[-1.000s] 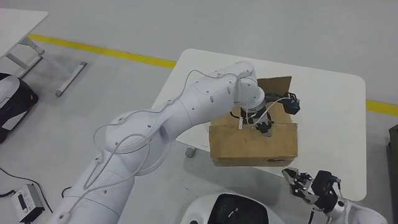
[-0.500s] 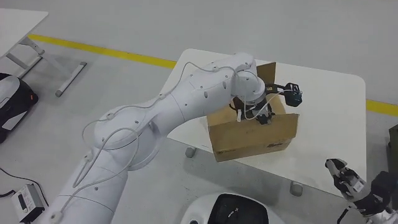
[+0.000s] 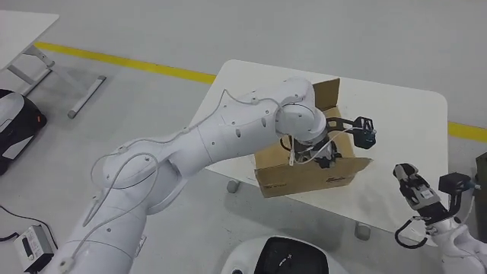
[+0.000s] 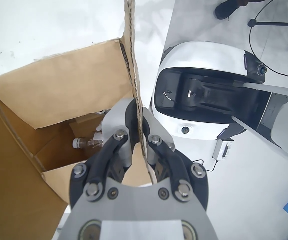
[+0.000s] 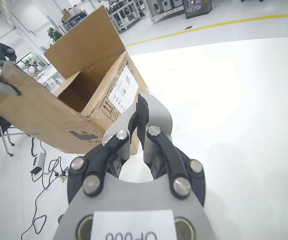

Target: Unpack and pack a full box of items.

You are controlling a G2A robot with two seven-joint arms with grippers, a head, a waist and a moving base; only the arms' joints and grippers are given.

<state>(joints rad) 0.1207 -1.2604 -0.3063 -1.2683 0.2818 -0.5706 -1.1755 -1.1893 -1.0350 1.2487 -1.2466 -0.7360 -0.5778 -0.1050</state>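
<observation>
Cardboard box (image 3: 304,179): you have it open on the desk (image 3: 396,114), by the robot-side edge
Left end effector (image 4: 137,118): clamped on the box's upright flap (image 4: 129,51)
Right end effector (image 5: 139,116): closed, empty, above the desk apart from the box
Inside: your bottle (image 4: 84,143) lies at the bottom
</observation>
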